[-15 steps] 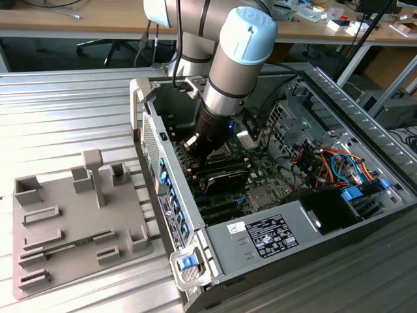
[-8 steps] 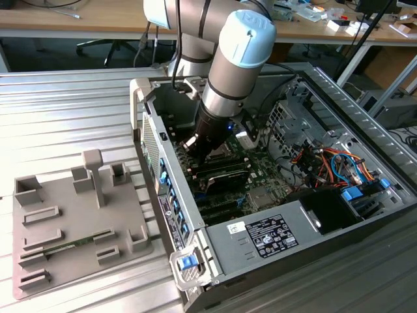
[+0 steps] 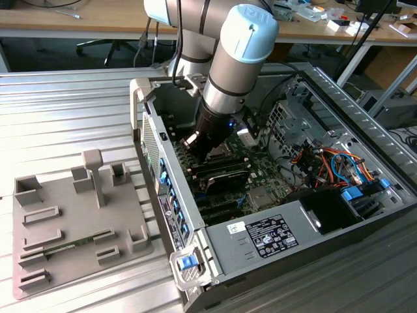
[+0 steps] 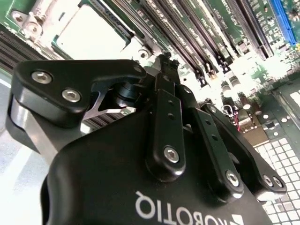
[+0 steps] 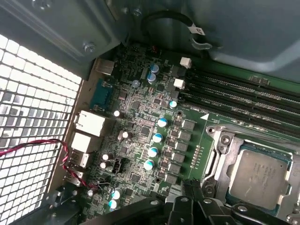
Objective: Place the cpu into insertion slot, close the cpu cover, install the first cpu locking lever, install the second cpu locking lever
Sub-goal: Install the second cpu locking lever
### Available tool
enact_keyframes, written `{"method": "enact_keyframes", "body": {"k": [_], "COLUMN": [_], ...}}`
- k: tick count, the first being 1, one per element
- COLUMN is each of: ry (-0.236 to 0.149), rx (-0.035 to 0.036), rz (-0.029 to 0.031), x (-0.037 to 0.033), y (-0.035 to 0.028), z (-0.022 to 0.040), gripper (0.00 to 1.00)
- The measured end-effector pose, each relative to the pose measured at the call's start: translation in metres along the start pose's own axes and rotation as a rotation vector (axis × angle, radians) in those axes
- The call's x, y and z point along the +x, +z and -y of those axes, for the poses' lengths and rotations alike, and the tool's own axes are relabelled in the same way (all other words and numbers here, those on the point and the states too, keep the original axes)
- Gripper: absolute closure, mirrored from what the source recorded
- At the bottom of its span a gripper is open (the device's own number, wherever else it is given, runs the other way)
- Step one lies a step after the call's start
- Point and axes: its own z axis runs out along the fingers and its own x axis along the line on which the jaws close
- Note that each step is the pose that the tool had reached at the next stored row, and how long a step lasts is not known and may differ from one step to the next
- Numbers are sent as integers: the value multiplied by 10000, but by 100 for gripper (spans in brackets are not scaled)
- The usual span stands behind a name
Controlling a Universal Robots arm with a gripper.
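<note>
Already the cpu [image 5: 258, 174] sits in the insertion slot [image 5: 220, 161], with the cpu cover [image 5: 224, 139] apparently lying flat around it. The gripper [image 4: 165, 60] hangs low inside the computer case [image 3: 215, 251], just beside the socket on the motherboard [image 5: 140, 126], jaws pinched together. For the lever step, I judge the closed tips should press squarely, avoiding the memory slots [image 5: 243, 96].

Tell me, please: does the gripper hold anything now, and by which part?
It cannot be told. The black gripper is low over the green motherboard, near the silver square cpu seated in its socket.
</note>
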Motion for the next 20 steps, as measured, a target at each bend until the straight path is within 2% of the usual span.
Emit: {"method": "enact_keyframes", "body": {"k": [3,5,9,11,13,17,19,20], "ry": [0,3,74,91,111,181,213,214], "rx": [-12,-27,-33,-36,-35,-37,-39,-49], "rz": [-39,-90,-100,-97,-97,-92,-88,-85], "x": [-191,-329,-504,-523,-527,-524,-523,-523], "y": [-7,-13,-21,-49,-125,-354,-444,-449], "z": [57,95,120,123,119,102,96,95], "gripper": [89,89,89,89,89,89,89,89]}}
